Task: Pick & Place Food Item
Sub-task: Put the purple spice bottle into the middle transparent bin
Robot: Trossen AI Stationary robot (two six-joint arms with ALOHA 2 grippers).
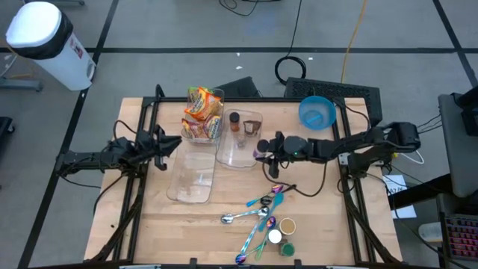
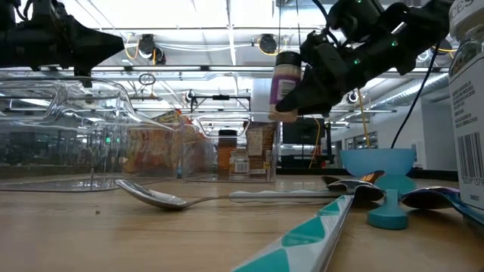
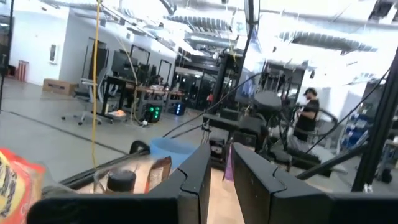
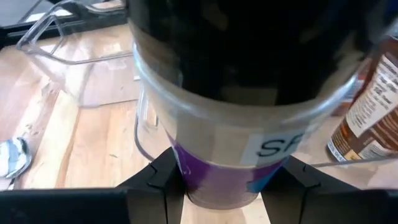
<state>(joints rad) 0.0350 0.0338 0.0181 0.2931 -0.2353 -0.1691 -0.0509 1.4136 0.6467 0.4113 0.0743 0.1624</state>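
Note:
My right gripper [image 1: 263,152] reaches in from the table's right and is shut on a clear spice jar [image 2: 286,81] with a dark cap and a white and purple label. It holds the jar in the air beside a clear plastic container [image 1: 240,146]. That container holds a brown spice bottle [image 1: 234,123], which also shows in the right wrist view [image 4: 367,118]. My left gripper [image 1: 166,148] hovers at the table's left next to a flat clear container [image 1: 192,177]. Its fingers [image 3: 199,177] stand a narrow gap apart and hold nothing. My right gripper pinches the jar between its two fingers [image 4: 155,183], on opposite sides of the purple-labelled lower part [image 4: 217,180]. The fingers come in roughly level from the table's right. The jar stands about upright, cap up, lifted well clear of the table.
A clear bin with orange snack bags [image 1: 203,112] stands at the back. A blue bowl [image 1: 317,112] sits at the back right. Several spoons [image 1: 258,213] and small jars [image 1: 284,228] lie near the front edge. Bare wood lies at front left.

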